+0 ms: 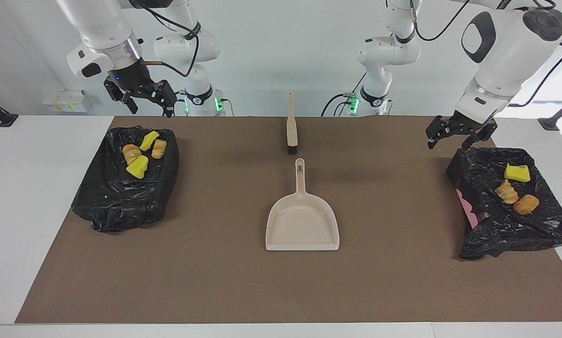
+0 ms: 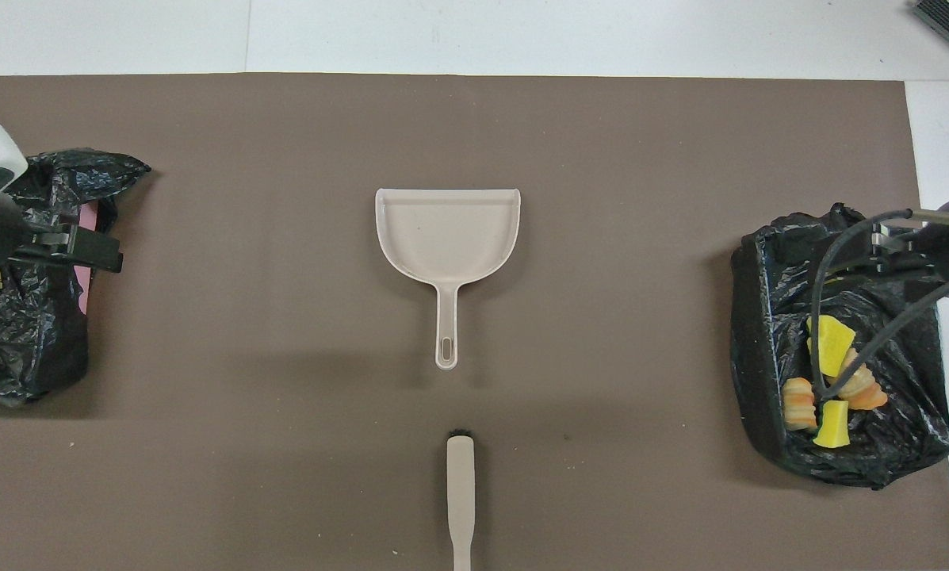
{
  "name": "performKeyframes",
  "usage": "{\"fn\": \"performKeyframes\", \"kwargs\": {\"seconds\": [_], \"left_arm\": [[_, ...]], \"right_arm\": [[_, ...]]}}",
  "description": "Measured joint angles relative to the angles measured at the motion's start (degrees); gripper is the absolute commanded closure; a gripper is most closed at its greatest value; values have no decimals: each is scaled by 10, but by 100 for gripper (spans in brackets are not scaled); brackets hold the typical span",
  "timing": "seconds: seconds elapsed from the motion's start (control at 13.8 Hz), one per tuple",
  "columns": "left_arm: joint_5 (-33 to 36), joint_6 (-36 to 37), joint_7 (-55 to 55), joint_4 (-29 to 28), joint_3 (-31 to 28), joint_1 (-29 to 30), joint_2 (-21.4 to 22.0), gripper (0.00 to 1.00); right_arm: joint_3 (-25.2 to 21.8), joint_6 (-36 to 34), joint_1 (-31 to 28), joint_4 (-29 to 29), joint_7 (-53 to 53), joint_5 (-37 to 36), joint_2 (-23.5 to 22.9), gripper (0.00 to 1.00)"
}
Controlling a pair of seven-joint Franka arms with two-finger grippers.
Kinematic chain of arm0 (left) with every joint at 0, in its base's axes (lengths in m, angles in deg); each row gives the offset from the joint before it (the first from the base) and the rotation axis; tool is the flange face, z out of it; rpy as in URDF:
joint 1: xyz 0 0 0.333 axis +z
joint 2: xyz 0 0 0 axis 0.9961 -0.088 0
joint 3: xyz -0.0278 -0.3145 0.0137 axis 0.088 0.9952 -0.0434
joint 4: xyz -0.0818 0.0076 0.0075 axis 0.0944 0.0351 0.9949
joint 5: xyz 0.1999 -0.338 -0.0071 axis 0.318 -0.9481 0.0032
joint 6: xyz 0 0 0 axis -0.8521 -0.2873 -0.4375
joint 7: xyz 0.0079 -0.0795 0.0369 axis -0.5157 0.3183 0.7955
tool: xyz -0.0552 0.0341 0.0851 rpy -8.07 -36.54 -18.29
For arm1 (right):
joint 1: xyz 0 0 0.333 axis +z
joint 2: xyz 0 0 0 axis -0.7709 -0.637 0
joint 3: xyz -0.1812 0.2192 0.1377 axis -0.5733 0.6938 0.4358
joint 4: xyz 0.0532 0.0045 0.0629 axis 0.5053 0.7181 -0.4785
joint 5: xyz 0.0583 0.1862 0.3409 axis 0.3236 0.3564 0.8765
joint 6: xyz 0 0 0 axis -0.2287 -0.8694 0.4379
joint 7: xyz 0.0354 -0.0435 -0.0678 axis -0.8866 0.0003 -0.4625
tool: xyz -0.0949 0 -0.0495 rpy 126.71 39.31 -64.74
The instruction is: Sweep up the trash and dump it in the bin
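Observation:
The trash lies in two black-bagged bins. Yellow and orange pieces (image 1: 142, 152) sit in the bin (image 1: 121, 197) at the right arm's end, also seen as trash (image 2: 831, 373) in that bin (image 2: 759, 317) from overhead. More trash pieces (image 1: 515, 188) lie in the bin (image 1: 496, 225) at the left arm's end. My left gripper (image 1: 452, 141) hangs open and empty over that bin's edge nearest the dustpan. Open and empty too, my right gripper (image 1: 151, 110) waits above the other bin.
A beige dustpan (image 1: 302, 225) lies mid-mat, handle toward the robots. A beige brush (image 1: 291, 131) lies just beyond the handle's tip, nearer the robots. Both also show overhead: dustpan (image 2: 447, 238), brush (image 2: 459, 492). White table borders the brown mat (image 1: 215, 281).

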Motion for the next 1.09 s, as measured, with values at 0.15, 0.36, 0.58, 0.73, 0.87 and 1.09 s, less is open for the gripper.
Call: {"fn": "performKeyframes", "kwargs": {"seconds": [0.15, 0.36, 0.58, 0.73, 0.87, 1.09], "left_arm": [[7, 30, 3, 15, 0, -1, 4, 0], [23, 41, 6, 22, 5, -2, 5, 0], [18, 41, 6, 24, 4, -2, 5, 0], [11, 43, 6, 24, 1, -2, 5, 0], [1, 52, 6, 24, -1, -1, 4, 0], [-5, 59, 6, 31, -2, -1, 2, 0]], "right_arm": [[0, 0, 0, 0, 0, 0, 0, 0], [0, 0, 0, 0, 0, 0, 0, 0], [0, 0, 0, 0, 0, 0, 0, 0], [0, 0, 0, 0, 0, 0, 0, 0], [0, 0, 0, 0, 0, 0, 0, 0], [0, 0, 0, 0, 0, 0, 0, 0]]}}
